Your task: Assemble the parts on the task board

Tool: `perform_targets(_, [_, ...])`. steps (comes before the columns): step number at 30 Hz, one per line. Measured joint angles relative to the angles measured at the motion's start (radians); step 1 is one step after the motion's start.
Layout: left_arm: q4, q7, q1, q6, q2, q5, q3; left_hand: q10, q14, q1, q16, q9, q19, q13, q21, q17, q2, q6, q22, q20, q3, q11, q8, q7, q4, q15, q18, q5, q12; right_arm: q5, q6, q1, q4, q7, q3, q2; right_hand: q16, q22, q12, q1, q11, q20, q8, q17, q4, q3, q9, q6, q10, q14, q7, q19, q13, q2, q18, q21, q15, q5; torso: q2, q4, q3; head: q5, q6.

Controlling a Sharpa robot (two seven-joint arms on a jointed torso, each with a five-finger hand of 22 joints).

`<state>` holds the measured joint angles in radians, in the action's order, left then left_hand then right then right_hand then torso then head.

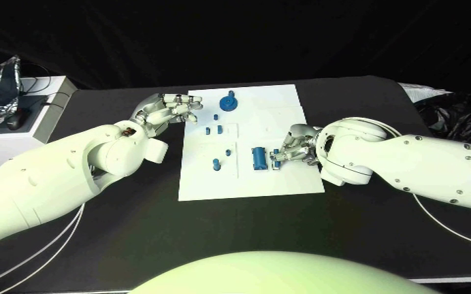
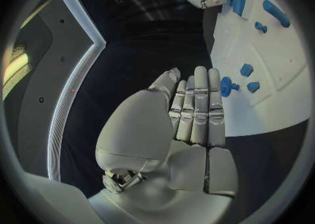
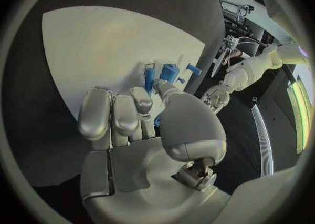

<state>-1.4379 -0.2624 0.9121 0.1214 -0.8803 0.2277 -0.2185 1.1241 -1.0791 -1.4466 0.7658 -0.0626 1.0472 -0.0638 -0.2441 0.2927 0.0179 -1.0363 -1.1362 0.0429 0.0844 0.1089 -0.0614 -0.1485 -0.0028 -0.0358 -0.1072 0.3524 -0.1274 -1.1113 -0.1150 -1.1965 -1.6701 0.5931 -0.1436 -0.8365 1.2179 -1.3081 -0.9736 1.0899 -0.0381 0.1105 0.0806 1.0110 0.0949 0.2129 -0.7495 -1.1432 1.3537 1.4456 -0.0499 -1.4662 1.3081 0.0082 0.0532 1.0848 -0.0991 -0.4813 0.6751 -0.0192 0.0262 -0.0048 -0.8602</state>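
1. My left hand (image 1: 169, 112) hovers at the left edge of the task board (image 1: 265, 107), near its far corner; its fingers (image 2: 200, 108) lie straight and side by side, holding nothing.
2. My right hand (image 1: 295, 148) sits over the board's right side, fingers curled in beside a large blue block (image 1: 259, 158). They pinch a small blue piece next to it.
3. The white board lies in the middle of the black table (image 1: 373, 239), between my 2 arms.
4. A blue round gear-like part (image 1: 228, 102) stands near the board's far edge.
5. Closer in, 2 small blue pieces (image 1: 216, 130) sit side by side, then a tiny peg (image 1: 228, 151), then a blue peg (image 1: 217, 165) near the large block.
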Motion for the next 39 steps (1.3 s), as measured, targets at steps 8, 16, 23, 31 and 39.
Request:
perform_targets(8, [-0.001, 0.0, 0.0, 0.0, -0.001, 0.0, 0.0, 0.0, 0.0, 0.0, 0.0, 0.0, 0.0, 0.0, 0.004, 0.0, 0.0, 0.0, -0.002, 0.0, 0.0, 0.0, 0.0, 0.0, 0.0, 0.0, 0.0, 0.0, 0.0, -0.009, 0.024, 0.001, -0.001, -0.001, 0.0, 0.002, 0.0, 0.0, -0.003, 0.006, 0.0, 0.0, -0.002, 0.0, -0.004, -0.004, -0.001, 0.0, 0.0, 0.0, 0.0, 0.0, 0.0, 0.005, 0.0, 0.0, 0.0, 0.003, 0.0, 0.0005, 0.0006, 0.002, -0.003])
perform_targets(16, [-0.001, 0.0, 0.0, 0.0, -0.002, 0.0, 0.0, 0.0, 0.0, 0.0, 0.0, 0.0, 0.0, 0.0, 0.004, 0.0, 0.0, 0.0, -0.002, 0.0, 0.0, 0.0, 0.0, 0.0, 0.0, 0.0, 0.0, 0.0, 0.0, -0.02, 0.038, 0.0, -0.003, -0.003, 0.001, 0.001, -0.004, 0.0, -0.003, 0.011, 0.0, 0.0, -0.003, -0.005, -0.004, -0.004, 0.001, 0.0, 0.0, 0.0, 0.0, 0.0, 0.0, 0.002, 0.0, 0.0, 0.0, 0.006, 0.0, 0.0005, 0.001, 0.004, -0.004])
perform_targets(23, [-0.001, 0.001, 0.0, 0.0, -0.002, -0.001, 0.0, 0.0, 0.0, 0.0, 0.0, 0.0, 0.0, 0.0, 0.004, 0.0, 0.0, 0.0, -0.002, 0.0, 0.003, 0.0, 0.0, 0.0, 0.003, 0.0, 0.0, 0.0, 0.0, -0.025, 0.038, 0.001, 0.003, -0.007, 0.001, 0.005, -0.006, 0.0, -0.003, 0.011, 0.0, 0.0, 0.003, -0.007, -0.005, -0.005, 0.002, 0.0, 0.0, 0.0, 0.0, 0.0, 0.0, 0.002, 0.0, 0.0, 0.0, 0.028, 0.0, 0.0007, 0.0005, 0.005, -0.004])
perform_targets(31, [-0.001, 0.001, 0.0, 0.0, -0.003, -0.002, 0.0, 0.0, 0.0, 0.004, 0.0, 0.0, 0.004, 0.0, 0.007, 0.0, -0.004, 0.0, -0.002, 0.004, 0.003, 0.0, 0.0, 0.0, 0.003, 0.0, 0.0, 0.0, 0.0, -0.024, 0.027, 0.001, 0.014, -0.016, 0.001, 0.009, -0.015, 0.0, 0.037, -0.014, 0.005, 0.0, -0.015, -0.014, -0.137, -0.035, 0.095, 0.007, -0.013, 0.0, 0.001, 0.0, -0.003, -0.022, 0.0, -0.015, 0.003, 0.082, 0.0, 0.0002, 0.0002, 0.005, -0.005])
perform_targets(39, [-0.001, 0.001, 0.0, 0.001, -0.003, -0.003, 0.0, 0.0, 0.0, 0.004, 0.0, 0.0, 0.004, 0.0, 0.007, 0.0, -0.004, 0.0, -0.002, 0.004, 0.003, 0.0, 0.0, 0.0, 0.003, 0.0, 0.0, 0.0, 0.0, -0.023, 0.01, 0.004, 0.02, -0.019, -0.001, 0.009, -0.021, 0.0, 0.043, 0.031, 0.009, 0.0, -0.014, -0.017, -0.096, -0.21, 0.239, -0.006, -0.02, -0.002, -0.009, 0.0, -0.024, -0.005, 0.013, -0.029, 0.008, 0.128, 0.0, 0.0003, 0.0003, 0.005, -0.007])
